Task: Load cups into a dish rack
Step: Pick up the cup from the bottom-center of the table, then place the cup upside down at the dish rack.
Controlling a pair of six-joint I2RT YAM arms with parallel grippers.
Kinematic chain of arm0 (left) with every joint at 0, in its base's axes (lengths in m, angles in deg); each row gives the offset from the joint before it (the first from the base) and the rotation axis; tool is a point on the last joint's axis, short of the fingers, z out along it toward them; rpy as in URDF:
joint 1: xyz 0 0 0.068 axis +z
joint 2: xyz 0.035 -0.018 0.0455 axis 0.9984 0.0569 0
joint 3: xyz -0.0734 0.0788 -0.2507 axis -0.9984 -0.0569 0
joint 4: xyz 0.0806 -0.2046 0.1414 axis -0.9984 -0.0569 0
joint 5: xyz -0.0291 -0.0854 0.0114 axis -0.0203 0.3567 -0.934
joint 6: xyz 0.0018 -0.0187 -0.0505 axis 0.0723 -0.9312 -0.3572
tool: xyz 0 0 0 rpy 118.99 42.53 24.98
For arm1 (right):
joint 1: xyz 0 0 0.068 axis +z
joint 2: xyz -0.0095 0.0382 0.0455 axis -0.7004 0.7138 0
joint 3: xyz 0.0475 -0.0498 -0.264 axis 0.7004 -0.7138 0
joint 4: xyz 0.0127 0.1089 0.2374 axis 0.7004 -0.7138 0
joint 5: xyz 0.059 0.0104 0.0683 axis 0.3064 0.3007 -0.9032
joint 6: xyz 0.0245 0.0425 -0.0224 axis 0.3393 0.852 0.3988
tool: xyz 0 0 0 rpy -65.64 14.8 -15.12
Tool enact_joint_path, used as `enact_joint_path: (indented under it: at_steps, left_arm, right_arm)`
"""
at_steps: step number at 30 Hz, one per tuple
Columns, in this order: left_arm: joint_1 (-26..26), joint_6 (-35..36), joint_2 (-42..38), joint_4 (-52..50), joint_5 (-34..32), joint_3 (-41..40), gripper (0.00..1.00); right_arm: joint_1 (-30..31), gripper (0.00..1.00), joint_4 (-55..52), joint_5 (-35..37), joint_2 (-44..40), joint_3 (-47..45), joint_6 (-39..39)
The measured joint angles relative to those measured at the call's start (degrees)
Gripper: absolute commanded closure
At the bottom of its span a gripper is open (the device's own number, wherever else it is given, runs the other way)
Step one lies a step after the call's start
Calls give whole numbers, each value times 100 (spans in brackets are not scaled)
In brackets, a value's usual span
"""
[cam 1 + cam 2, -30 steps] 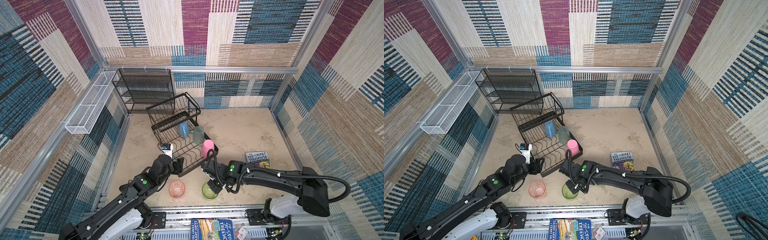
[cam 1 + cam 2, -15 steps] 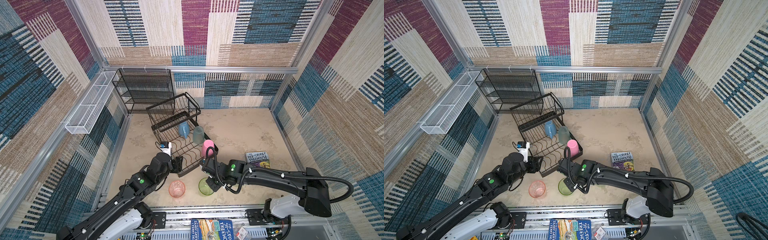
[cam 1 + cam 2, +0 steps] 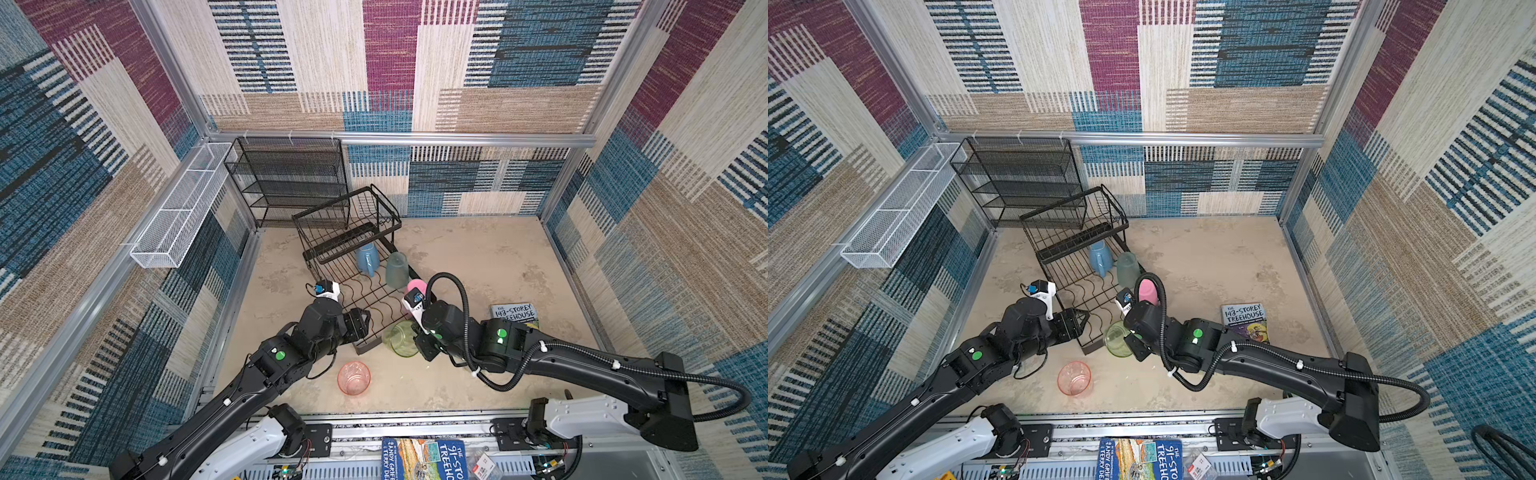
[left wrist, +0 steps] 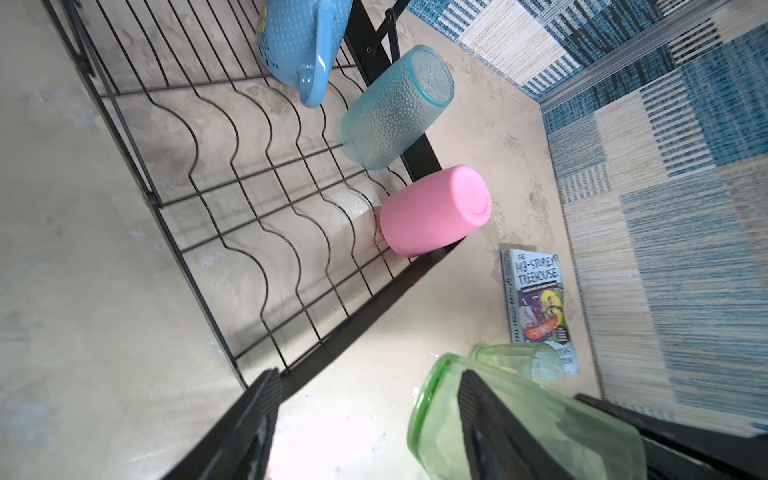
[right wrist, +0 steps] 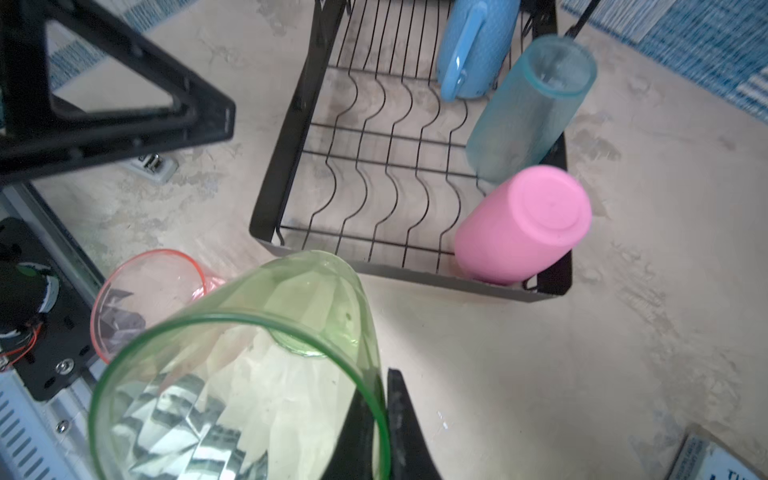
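The black wire dish rack (image 3: 376,301) (image 3: 1084,299) holds a blue handled mug (image 3: 368,259), a frosted grey-teal cup (image 3: 395,270) and an opaque pink cup (image 3: 415,286), all bottom-up along its right side. My right gripper (image 3: 420,345) (image 5: 384,415) is shut on the rim of a translucent green cup (image 3: 400,338) (image 5: 249,374), tilted just off the rack's front corner. My left gripper (image 3: 363,324) (image 4: 370,415) is open beside the rack's front edge, holding nothing, close to that cup. A translucent pink cup (image 3: 353,377) stands upright on the floor. Another green cup (image 4: 511,359) sits by the book.
A book (image 3: 513,316) lies on the floor to the right of the rack. A black mesh shelf unit (image 3: 291,183) stands behind the rack, and a white mesh trough (image 3: 178,212) hangs on the left wall. More books (image 3: 419,459) lie at the front edge.
My right gripper has closed on the green cup's rim and carried it off the floor toward the rack's front corner. The left arm has barely shifted.
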Motion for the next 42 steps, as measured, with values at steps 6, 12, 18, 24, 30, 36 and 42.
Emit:
enact_joint_path:
  at_steps: [6, 12, 18, 24, 30, 36, 42]
  left_arm:
    - [0, -1099, -186, -28, 155, -35, 21]
    - [2, -2258, -76, 330, 361, -129, 14]
    - [2, -3303, 105, 809, 590, -133, 10]
    - [22, -4124, 116, 1368, 697, -229, 1]
    - [118, -4771, 391, 2074, 857, -457, 1]
    - [262, -5031, 732, 2868, 1121, -461, 1]
    - [321, -5147, 916, 3392, 1353, -472, 1]
  right_arm:
    - [0, 100, 1152, 382, -195, -402, -345]
    - [-83, 100, 2236, 654, -562, -903, -730]
    - [-420, 100, 3250, 669, -966, -1478, -957]
    - [-632, 100, 4050, 511, -1178, -1921, -1045]
    - [-748, 100, 4498, 365, -1187, -2035, -1130]
    - [-859, 100, 4730, 190, -1095, -2087, -1128]
    - [-973, 100, 4741, -96, -940, -2109, -1056]
